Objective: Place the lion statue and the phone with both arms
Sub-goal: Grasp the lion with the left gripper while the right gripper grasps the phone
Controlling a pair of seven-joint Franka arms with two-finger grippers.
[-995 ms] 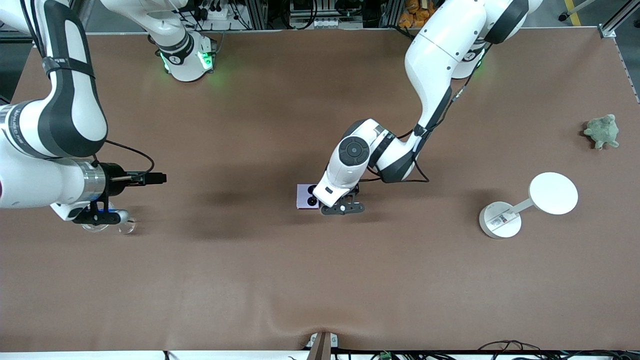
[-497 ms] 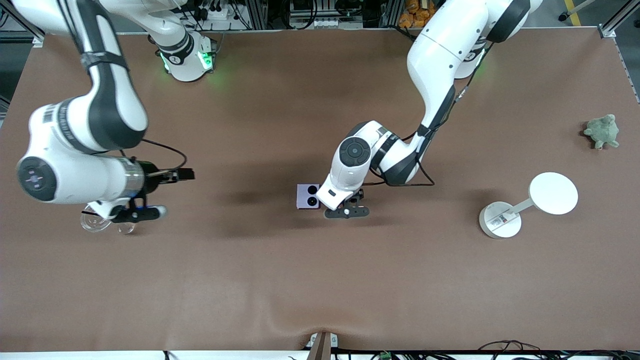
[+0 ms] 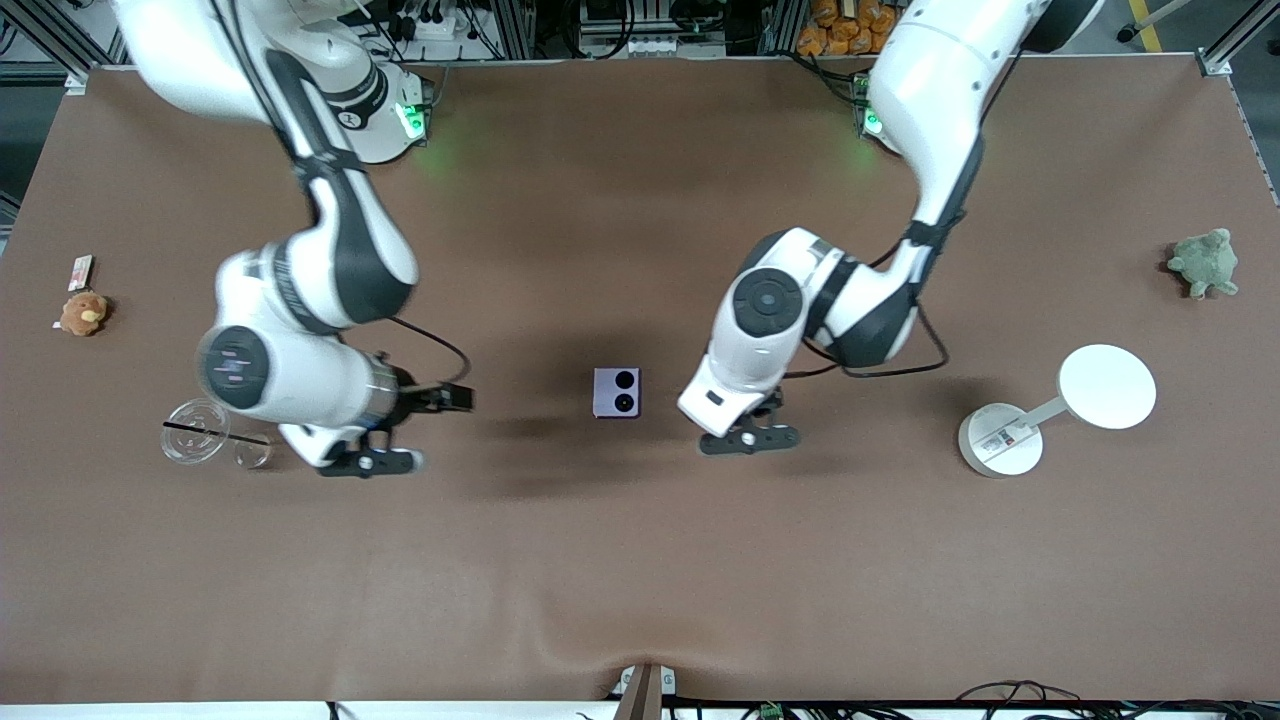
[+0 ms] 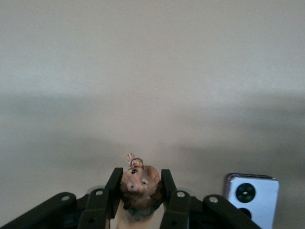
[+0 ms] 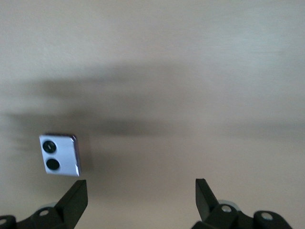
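My left gripper (image 4: 140, 185) is shut on the lion statue (image 4: 139, 181), a small orange-brown figurine whose face shows between the black fingers. In the front view that gripper (image 3: 748, 438) hangs over the table beside the phone, toward the left arm's end, and the hand hides the statue. The phone (image 3: 616, 392) lies flat in the middle of the table, pale lilac with two black circles, and both wrist views also show the phone (image 4: 251, 198) (image 5: 59, 155). My right gripper (image 3: 365, 462) (image 5: 141, 191) is open and empty, over bare table between the clear cups and the phone.
Two clear cups (image 3: 195, 444) stand near the right gripper. A brown plush (image 3: 83, 313) and a small box (image 3: 80, 270) lie at the right arm's end. A white stand with a round disc (image 3: 1106, 386) and a green plush (image 3: 1205, 262) are at the left arm's end.
The left gripper shut on the lion statue next to the phone and carried it off toward the left arm's end, uncovering the phone. The right arm swung from the cups toward the middle.
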